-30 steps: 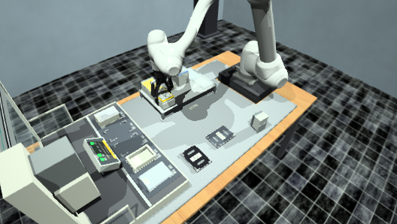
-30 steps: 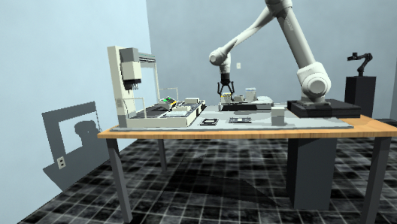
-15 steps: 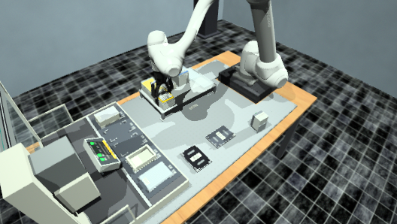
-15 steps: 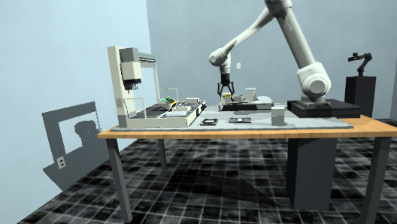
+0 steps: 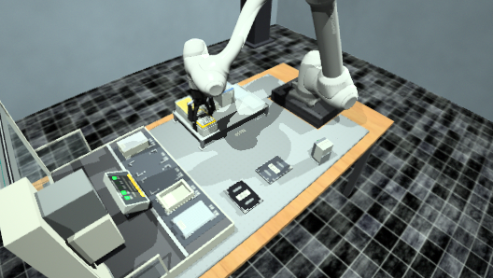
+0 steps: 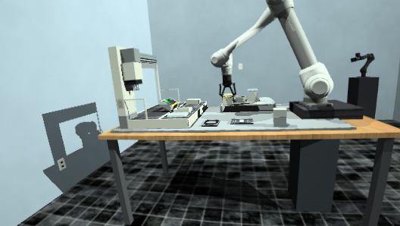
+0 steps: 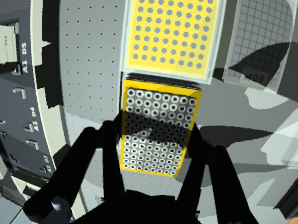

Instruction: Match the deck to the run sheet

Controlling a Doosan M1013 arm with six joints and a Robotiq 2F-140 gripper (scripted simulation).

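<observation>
My gripper (image 5: 202, 113) (image 6: 227, 92) (image 7: 156, 118) is shut on a yellow-rimmed tip rack (image 5: 205, 122) (image 6: 227, 98) (image 7: 158, 119) with its tips showing and no cover on it. I hold it at the near left corner of SHELF (image 5: 243, 122) (image 6: 261, 106). A yellow perforated rack or cover (image 5: 183, 103) (image 7: 174, 19) lies on the shelf just beyond it. On the liquid handler's deck (image 5: 219, 233) I see a plate (image 5: 133, 143) at the far end, two bare positions, an open white reservoir (image 5: 176, 195) and a pale covered plate (image 5: 193, 218) at the near end.
A blue-topped item (image 5: 227, 98) and a pale flat item (image 5: 249, 104) stand further along the shelf. Two black nests (image 5: 274, 170) (image 5: 243, 196) lie on the mat. The READY box (image 5: 322, 150) (image 6: 280, 115) stands near the table edge. The handler's head (image 5: 125, 191) hangs over the deck.
</observation>
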